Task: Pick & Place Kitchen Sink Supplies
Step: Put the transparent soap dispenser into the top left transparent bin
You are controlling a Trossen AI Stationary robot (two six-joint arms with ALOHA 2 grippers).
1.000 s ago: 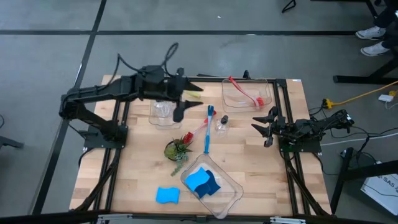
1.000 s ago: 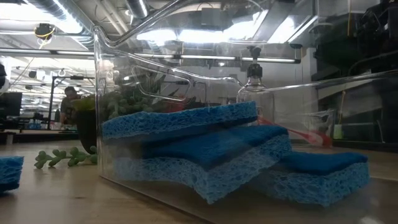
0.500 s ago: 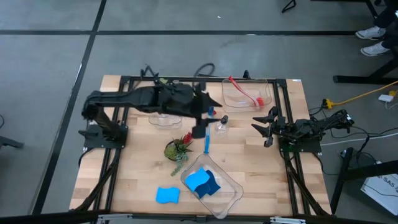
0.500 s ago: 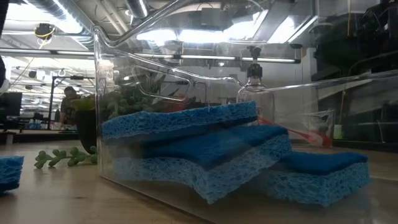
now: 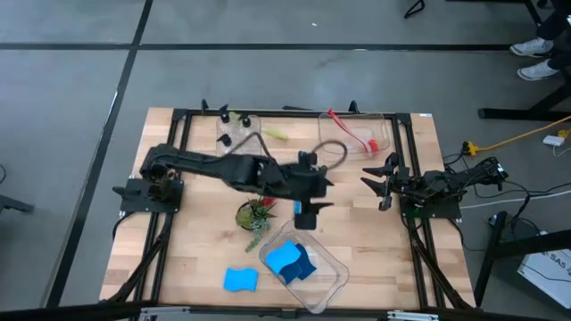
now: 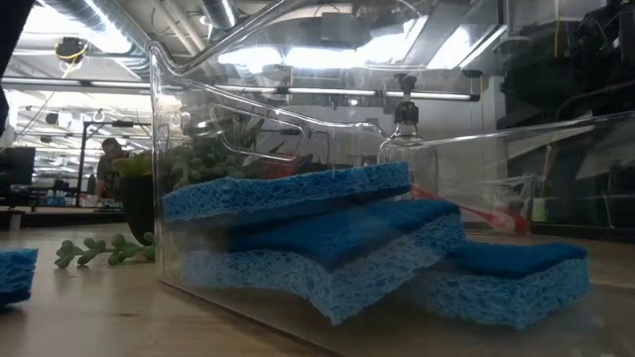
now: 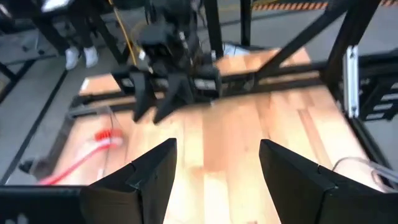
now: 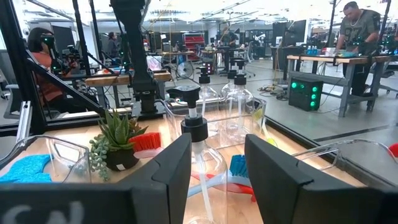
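Your left end effector (image 5: pixel 306 217) hangs with its fingers spread wide and nothing between them, just beyond the clear bin (image 5: pixel 308 272) that holds the blue sponges (image 5: pixel 290 260). I judge this to be the reach toward the next supply, not a carry.

Close to that end effector, on its far side from the bin, a clear pump bottle (image 8: pixel 200 163) and the brushes lie on the tabletop (image 5: pixel 375 250). The blue brush (image 8: pixel 239 167) sits right by the bottle, mostly under the arm from above, so you cannot read its long axis surely. A red brush (image 5: pixel 350 131) lies in the farther bin (image 5: pixel 384 152), handle slanting toward that bin's back corner. One loose sponge (image 5: pixel 240 279) rests beside the sponge bin, flat.

Your right end effector (image 5: pixel 382 182) waits to the side of the bottle, fingers partly apart, empty.

Next you would likely centre the open fingers over one item and lower.
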